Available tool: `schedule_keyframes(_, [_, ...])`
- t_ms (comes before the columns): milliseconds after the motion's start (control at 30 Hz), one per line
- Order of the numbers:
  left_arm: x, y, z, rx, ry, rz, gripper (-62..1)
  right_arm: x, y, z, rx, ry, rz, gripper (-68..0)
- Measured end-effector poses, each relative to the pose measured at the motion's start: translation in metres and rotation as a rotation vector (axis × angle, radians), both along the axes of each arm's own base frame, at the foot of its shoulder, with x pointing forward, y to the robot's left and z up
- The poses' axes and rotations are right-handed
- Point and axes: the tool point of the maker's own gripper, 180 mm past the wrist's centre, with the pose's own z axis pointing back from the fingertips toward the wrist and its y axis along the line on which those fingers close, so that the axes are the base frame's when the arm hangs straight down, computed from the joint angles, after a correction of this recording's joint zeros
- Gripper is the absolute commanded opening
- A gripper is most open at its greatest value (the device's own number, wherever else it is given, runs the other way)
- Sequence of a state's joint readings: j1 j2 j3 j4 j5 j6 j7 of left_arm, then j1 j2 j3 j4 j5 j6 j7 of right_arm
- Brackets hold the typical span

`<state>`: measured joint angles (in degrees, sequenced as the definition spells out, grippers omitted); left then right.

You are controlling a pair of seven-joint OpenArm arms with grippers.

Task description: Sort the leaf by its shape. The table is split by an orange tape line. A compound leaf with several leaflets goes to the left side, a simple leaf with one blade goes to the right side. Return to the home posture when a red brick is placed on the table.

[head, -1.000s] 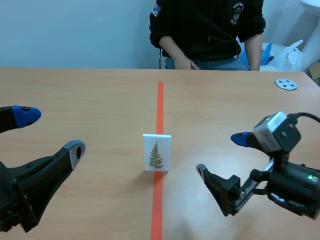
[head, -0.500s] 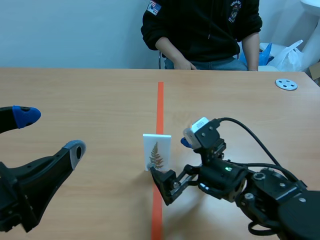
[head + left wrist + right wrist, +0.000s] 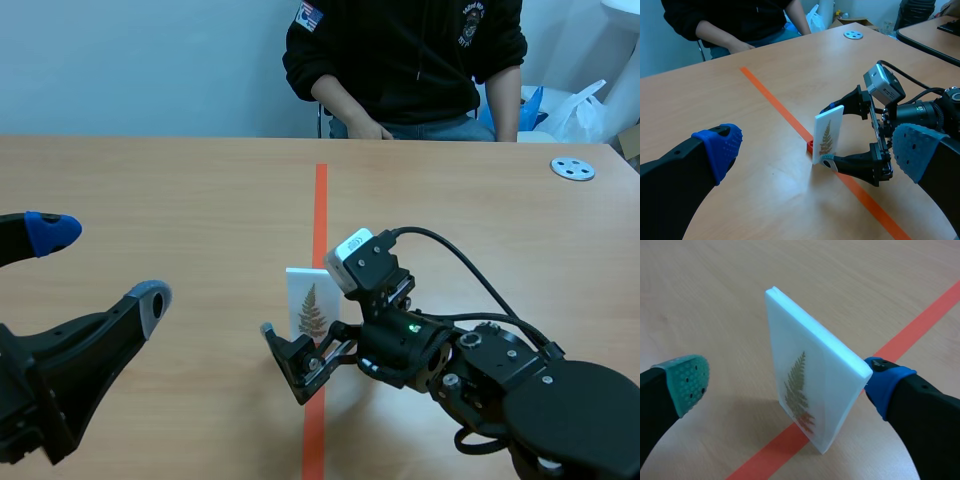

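Surface: You are working over a pale wooden table [image 3: 150,180], with a plain light-blue wall behind its far edge.
Right gripper: Your right gripper [image 3: 786,381] sits low at the table's middle, spread wide and clamping nothing. Its fingers straddle the leaf card, one on each side. The grey-green pad [image 3: 687,382] stands clearly apart from the printed face. The blue pad [image 3: 885,382] is just beside the card's rear edge, and you cannot tell whether it touches.
Leaf card: The thick white card [image 3: 815,355] stands upright on its short edge between those fingers. It shows a brownish-green fern-like leaf with many small leaflets along one stem.
Tape: The orange tape line [image 3: 320,200] runs straight away from you to the far edge, and the card's foot rests on it.
Left gripper: Your left gripper [image 3: 100,265] hangs low on the left side, well apart from the card, its fingers wide apart and holding nothing.
Across the table: A person in a black hooded top [image 3: 400,50] sits at the far edge.
Far right: A small round grey disc with holes [image 3: 572,168] lies flat on the wood, well apart from everything else.
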<state>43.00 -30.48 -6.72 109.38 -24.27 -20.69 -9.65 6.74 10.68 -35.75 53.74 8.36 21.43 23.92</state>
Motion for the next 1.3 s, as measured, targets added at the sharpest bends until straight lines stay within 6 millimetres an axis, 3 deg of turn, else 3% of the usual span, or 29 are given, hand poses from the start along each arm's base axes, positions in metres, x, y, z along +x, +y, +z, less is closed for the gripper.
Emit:
schedule_keyframes(567, [0.0, 0.0, 0.0, 0.004, -0.001, -0.001, 1.4, 0.0, -0.005, -0.002, -0.013, 0.001, -0.001, -56.3])
schedule_keyframes(733, [0.0, 0.0, 0.0, 0.004, -0.001, -0.001, 1.4, 0.001, -0.014, -0.001, -0.013, -0.018, -0.004, -65.2])
schedule_keyframes(967, [0.0, 0.0, 0.0, 0.003, -0.001, -0.001, 1.4, 0.0, -0.015, 0.016, 0.032, -0.067, 0.022, -66.0])
schedule_keyframes(1133, [0.0, 0.0, 0.0, 0.004, -0.001, -0.001, 1.4, -0.002, -0.025, 0.053, 0.073, -0.148, 0.047, -66.0])
schedule_keyframes(1300, [0.0, 0.0, 0.0, 0.004, -0.001, -0.001, 1.4, 0.002, -0.058, 0.091, 0.094, -0.235, 0.01, -66.0])
